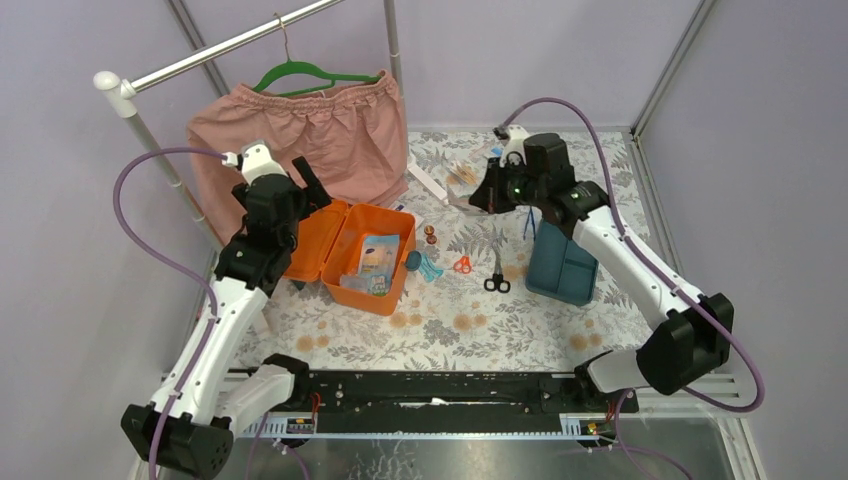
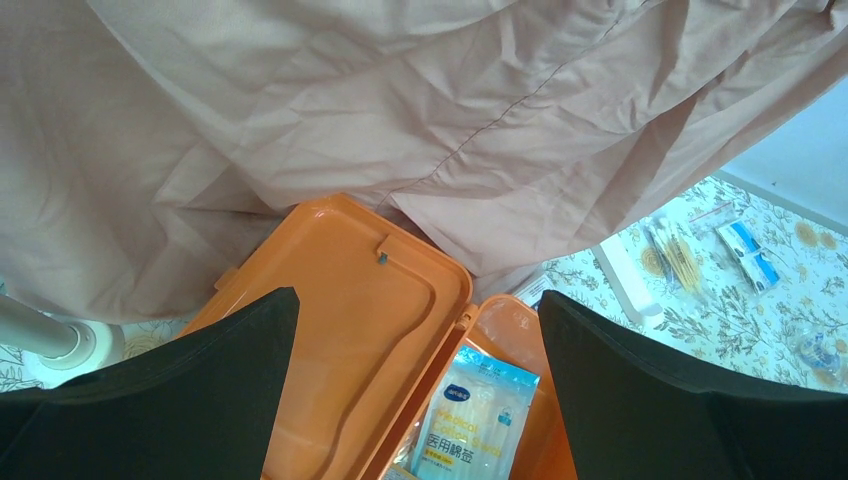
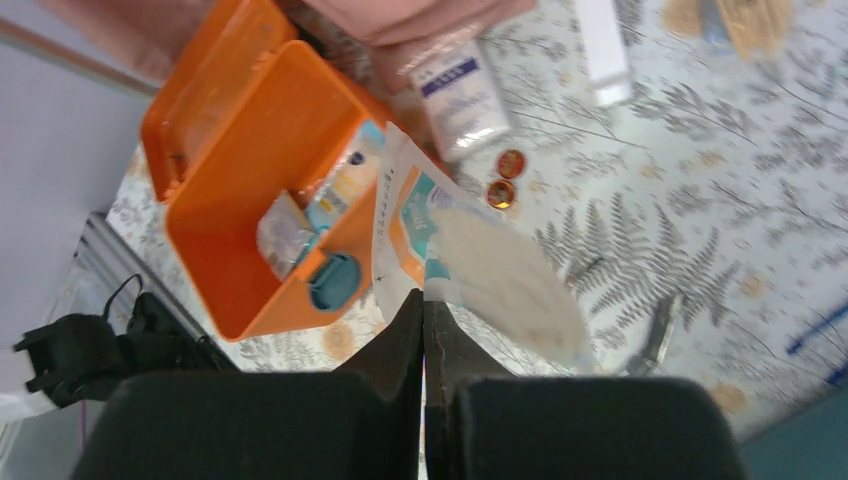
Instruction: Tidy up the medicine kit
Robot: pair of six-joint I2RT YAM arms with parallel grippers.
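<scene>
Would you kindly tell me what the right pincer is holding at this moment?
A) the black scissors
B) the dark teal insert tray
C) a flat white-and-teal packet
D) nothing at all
C: in the right wrist view the right pincer is closed on the edge of a flat white-and-teal packet, while the black scissors and the teal insert tray lie on the table.

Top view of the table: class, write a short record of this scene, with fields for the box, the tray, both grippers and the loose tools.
box: orange box, open, packets inside
tray: teal tray, outside the box, off to its right
left gripper: left gripper open, near the box
right gripper: right gripper shut on a white packet
loose tools: orange scissors and black scissors, between box and tray
</scene>
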